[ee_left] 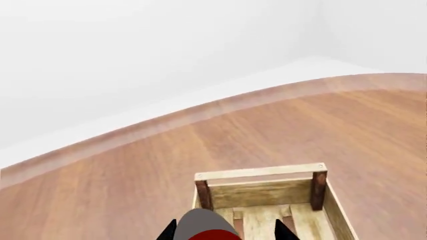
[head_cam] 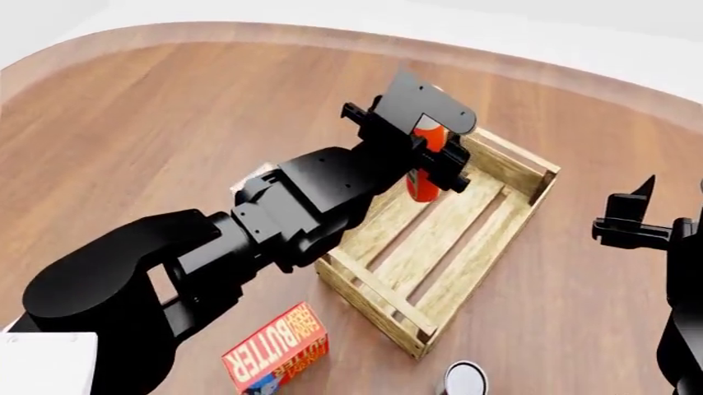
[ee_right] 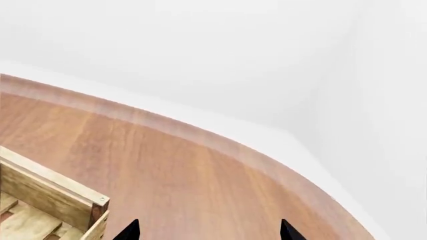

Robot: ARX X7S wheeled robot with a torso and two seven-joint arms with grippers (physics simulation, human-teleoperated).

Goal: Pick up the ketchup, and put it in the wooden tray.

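Butter box (head_cam: pixel 276 359), can (head_cam: pixel 465 379), wooden table (head_cam: pixel 165 123)

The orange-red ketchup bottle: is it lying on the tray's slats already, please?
No, the orange-red ketchup bottle is held above the pale slatted wooden tray by the left hand.

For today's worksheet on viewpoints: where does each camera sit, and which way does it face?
Head: high, looking down at the table; both arms show, left gripper holding the ketchup over the wooden tray.
Left wrist: looks past the bottle into the tray.
Right wrist: faces the table edge; open fingertips show.
All share the tray.
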